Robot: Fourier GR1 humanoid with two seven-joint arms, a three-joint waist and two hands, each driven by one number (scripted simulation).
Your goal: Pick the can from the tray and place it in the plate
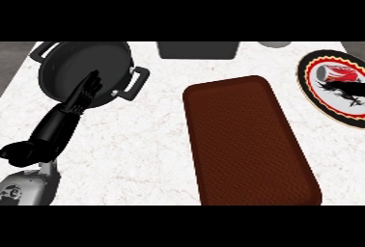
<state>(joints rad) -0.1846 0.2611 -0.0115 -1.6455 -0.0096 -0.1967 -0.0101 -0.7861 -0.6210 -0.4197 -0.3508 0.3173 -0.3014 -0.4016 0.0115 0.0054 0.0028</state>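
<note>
Lying: red metal can (pixel 339 73) on its side in round black-rimmed plate (pixel 314 91); light, slick, rolls
Right hand (pixel 349 91): fingers partly curled beside can; hold unclear
Left hand (pixel 82 94): fingers straight, empty

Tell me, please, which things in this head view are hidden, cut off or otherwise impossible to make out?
- Right hand: only dark fingers show over the can; the view's right edge cuts off the rest, so its grip cannot be judged.
- Can: its lower part is hidden by those fingers.
- Plate: cut off by the right edge.
- Dark box and grey round thing: cut by the top band, unidentifiable.
- Pot: partly covered by the left hand.
</note>
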